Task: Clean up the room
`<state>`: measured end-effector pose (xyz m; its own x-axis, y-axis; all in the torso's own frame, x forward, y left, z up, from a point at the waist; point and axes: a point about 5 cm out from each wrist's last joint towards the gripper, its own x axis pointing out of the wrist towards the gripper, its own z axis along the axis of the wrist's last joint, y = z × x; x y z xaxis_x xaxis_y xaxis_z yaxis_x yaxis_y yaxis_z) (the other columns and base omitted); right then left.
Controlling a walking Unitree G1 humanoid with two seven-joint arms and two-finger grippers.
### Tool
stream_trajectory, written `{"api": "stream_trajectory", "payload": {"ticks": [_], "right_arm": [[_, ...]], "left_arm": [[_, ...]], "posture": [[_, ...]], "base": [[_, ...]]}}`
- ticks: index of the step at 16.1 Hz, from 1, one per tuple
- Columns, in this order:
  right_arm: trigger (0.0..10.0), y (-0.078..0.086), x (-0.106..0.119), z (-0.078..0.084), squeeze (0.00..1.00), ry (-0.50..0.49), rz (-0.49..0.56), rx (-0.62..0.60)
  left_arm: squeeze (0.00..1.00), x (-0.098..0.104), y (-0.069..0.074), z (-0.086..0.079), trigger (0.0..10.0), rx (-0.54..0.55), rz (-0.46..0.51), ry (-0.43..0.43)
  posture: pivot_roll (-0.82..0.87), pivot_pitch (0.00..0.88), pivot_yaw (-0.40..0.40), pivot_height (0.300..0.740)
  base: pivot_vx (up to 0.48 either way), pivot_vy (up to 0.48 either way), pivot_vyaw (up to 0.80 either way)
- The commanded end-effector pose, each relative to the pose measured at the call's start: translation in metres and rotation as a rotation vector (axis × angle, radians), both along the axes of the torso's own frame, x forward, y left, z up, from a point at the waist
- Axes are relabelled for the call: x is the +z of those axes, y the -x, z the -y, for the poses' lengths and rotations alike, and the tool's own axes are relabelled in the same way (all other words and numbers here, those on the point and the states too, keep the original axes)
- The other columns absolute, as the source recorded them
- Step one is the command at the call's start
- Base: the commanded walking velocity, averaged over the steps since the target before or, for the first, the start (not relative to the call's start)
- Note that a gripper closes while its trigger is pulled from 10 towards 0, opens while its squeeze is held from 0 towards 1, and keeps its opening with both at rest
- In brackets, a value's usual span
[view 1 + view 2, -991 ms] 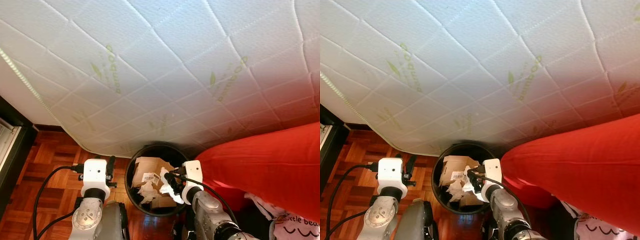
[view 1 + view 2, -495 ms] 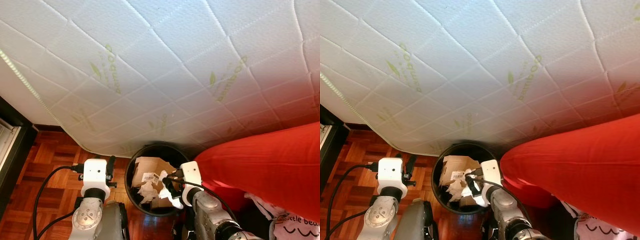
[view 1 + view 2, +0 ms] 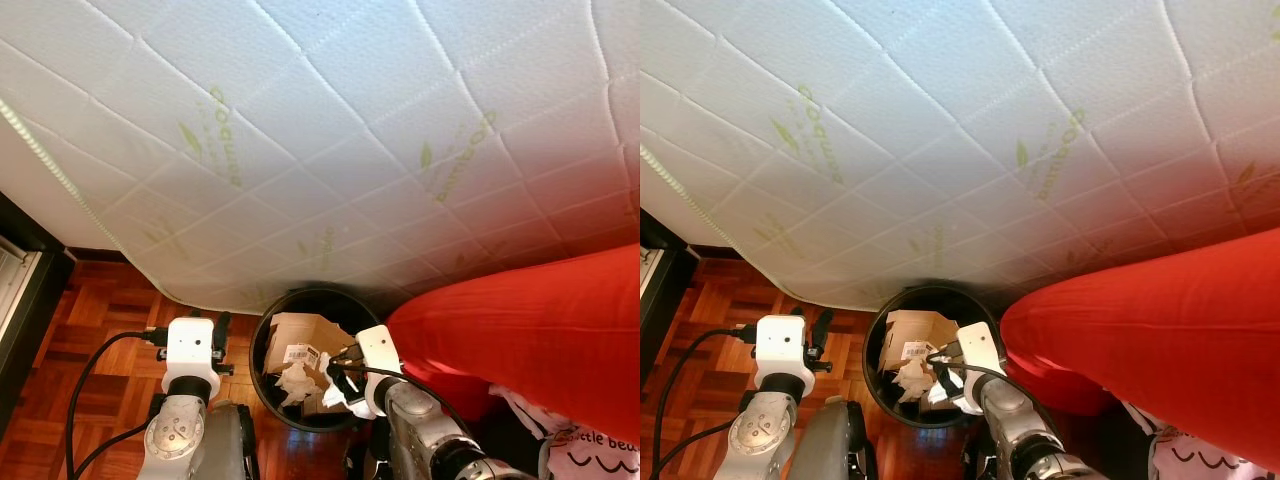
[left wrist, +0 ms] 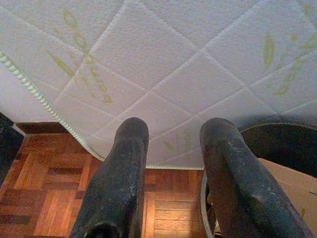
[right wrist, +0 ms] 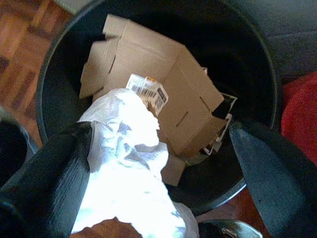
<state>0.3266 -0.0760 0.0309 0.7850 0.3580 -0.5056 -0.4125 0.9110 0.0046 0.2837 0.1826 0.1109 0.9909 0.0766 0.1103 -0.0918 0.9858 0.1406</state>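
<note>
Right tool [image 5: 148,198] spread wide over black bin [image 3: 262,345], crumpled paper [image 5: 126,173] between fingers; left tool [image 4: 173,163] released, beside bin.

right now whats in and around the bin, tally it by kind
round black plastic bin: 1
flattened brown cardboard box with a barcode label: 1
crumpled white paper, one by the open right pincer above the bin, one on the cardboard in the bin: 2
white quilted mattress: 1
red fabric cushion: 1
robot pincers, counting the open left pincer: 2
total: 8
</note>
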Motion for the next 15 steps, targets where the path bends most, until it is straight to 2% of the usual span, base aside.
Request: {"api": "stream_trajectory", "payload": {"ticks": [1,5,9,10,13,15], "right_arm": [[10.0,0.0094,-0.0127,0.0026,0.0,0.04,-0.067,0.015],[10.0,0.0102,-0.0139,0.0024,0.0,0.087,-0.1,0.066],[10.0,0.0132,-0.0172,0.0027,0.0,0.152,-0.188,0.145],[10.0,0.0122,-0.0158,0.0024,0.0,0.188,-0.175,0.187],[10.0,0.0119,-0.0153,0.0027,0.0,0.211,-0.178,0.205],[10.0,0.0115,-0.0148,0.0035,0.0,0.274,-0.185,0.253]], "left_arm": [[0.0,-0.0121,0.0051,0.0013,10.0,0.002,-0.052,-0.01],[0.0,-0.0122,0.0047,0.0016,10.0,0.0,-0.054,-0.015],[0.0,-0.0125,0.0042,0.0038,10.0,-0.013,-0.054,-0.031],[0.0,-0.0126,0.0043,0.0041,10.0,-0.015,-0.055,-0.036],[0.0,-0.0128,0.0041,0.0051,10.0,-0.021,-0.057,-0.05],[0.0,-0.0125,0.0042,0.0066,10.0,-0.031,-0.056,-0.062]], "posture": [[0.18,0.44,-0.092,0.615],[0.18,0.44,-0.093,0.615],[0.18,0.44,-0.093,0.615],[0.18,0.44,-0.093,0.615],[0.18,0.441,-0.093,0.615],[0.18,0.441,-0.092,0.615]], "base": [[0.0,0.0,0.0],[0.0,0.0,0.0],[0.0,0.0,0.0],[0.0,0.0,0.0],[0.0,0.0,0.0],[0.0,0.0,0.0]]}}
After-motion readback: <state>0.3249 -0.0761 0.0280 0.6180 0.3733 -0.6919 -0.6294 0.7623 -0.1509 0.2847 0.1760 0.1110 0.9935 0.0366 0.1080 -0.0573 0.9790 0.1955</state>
